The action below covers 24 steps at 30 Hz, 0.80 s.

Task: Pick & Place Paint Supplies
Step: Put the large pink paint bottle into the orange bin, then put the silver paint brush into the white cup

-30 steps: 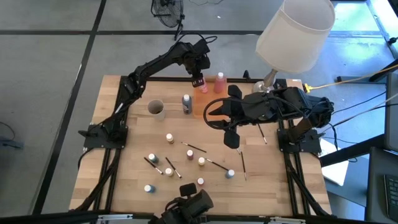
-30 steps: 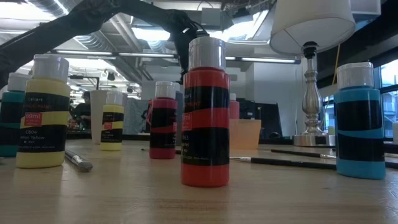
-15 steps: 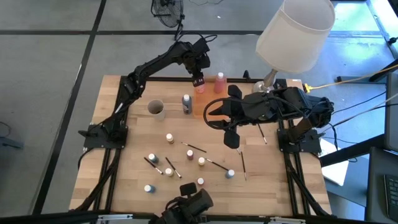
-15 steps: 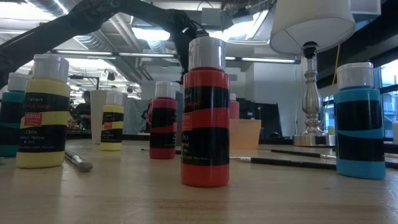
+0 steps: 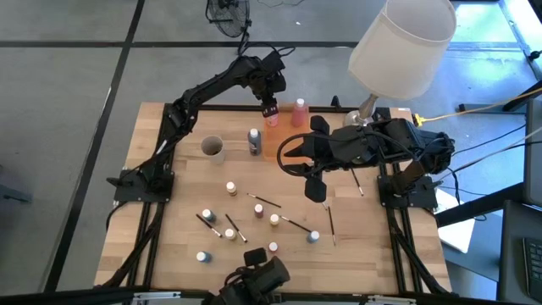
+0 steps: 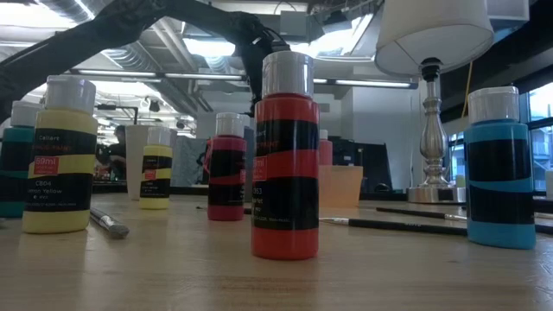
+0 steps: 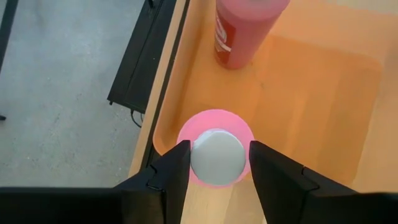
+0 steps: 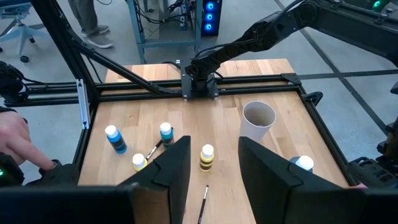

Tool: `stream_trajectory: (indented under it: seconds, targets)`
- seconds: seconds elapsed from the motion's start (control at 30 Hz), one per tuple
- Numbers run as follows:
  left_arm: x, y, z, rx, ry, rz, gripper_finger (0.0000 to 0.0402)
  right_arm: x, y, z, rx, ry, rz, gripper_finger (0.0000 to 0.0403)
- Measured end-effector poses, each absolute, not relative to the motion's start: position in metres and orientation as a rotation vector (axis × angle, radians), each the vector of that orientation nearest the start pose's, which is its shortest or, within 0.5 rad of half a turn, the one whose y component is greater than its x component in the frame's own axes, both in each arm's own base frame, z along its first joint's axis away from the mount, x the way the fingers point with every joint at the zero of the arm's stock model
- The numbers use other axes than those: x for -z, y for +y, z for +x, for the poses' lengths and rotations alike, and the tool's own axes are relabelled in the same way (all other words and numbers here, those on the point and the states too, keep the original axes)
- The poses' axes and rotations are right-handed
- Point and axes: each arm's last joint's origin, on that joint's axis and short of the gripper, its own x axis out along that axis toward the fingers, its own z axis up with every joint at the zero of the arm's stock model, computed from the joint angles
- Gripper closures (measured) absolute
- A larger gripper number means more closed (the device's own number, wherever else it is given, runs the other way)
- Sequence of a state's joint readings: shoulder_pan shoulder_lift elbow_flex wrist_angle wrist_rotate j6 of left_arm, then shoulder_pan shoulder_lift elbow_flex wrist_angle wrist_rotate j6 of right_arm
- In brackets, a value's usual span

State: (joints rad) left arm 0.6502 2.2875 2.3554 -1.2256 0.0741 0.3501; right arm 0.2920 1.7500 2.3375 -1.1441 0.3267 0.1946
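Your left gripper [image 7: 214,163] sits at the far edge of the counter [image 5: 178,191], over the orange tray [image 7: 323,81], w/ its fingers [image 7: 173,168] partway open on either side of a pink bottle [image 7: 216,155] w/ a white cap. In the left wrist view thin slivers of pink show between the cap and each finger, so you can't tell if they're touching the bottle or just clear of it; the bottle stands upright at the tray's far left corner. A 2nd pink bottle [image 7: 244,28] stands upright further along in the same tray, apart from the first. Your right gripper [image 5: 316,188] hangs over the counter's mid-right, fingers [image 8: 176,163] partway open w/ nothing between them, a thin dark brush [image 5: 330,222] on the wood just beside it. A dark bottle [image 5: 253,141] and a white cup [image 5: 212,148] stand near the tray toward the left arm. The small bottles are scattered across the near half of the counter, e.g. a yellow one [image 6: 58,155], a red one [image 6: 285,155] and a blue one [image 6: 499,168], all upright, w/ more brushes [image 5: 265,201] lying among them. The lamp [image 5: 402,47] stands at the far right corner.
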Motion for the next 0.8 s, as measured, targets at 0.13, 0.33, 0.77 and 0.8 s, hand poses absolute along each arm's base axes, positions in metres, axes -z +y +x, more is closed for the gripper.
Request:
stream_trajectory:
  seconds: [0.13,0.33,0.77,0.8]
  targets:
    - [-0.290,0.284,0.377,-0.329,1.165,-0.122,0.0228,-0.499,0.083,0.308,0.085,0.524,0.020,0.0265]
    - [-0.295,0.283,0.375,-0.333,1.156,-0.120,0.0207,-0.499,0.083,0.308,0.085,0.524,0.020,0.0265]
    - [-0.326,0.272,0.360,-0.431,1.144,-0.117,0.0194,-0.499,0.083,0.308,0.067,0.527,0.020,0.0265]
    - [-0.330,0.269,0.359,-0.436,1.144,-0.117,0.0194,-0.499,0.083,0.308,0.065,0.526,0.015,0.0265]
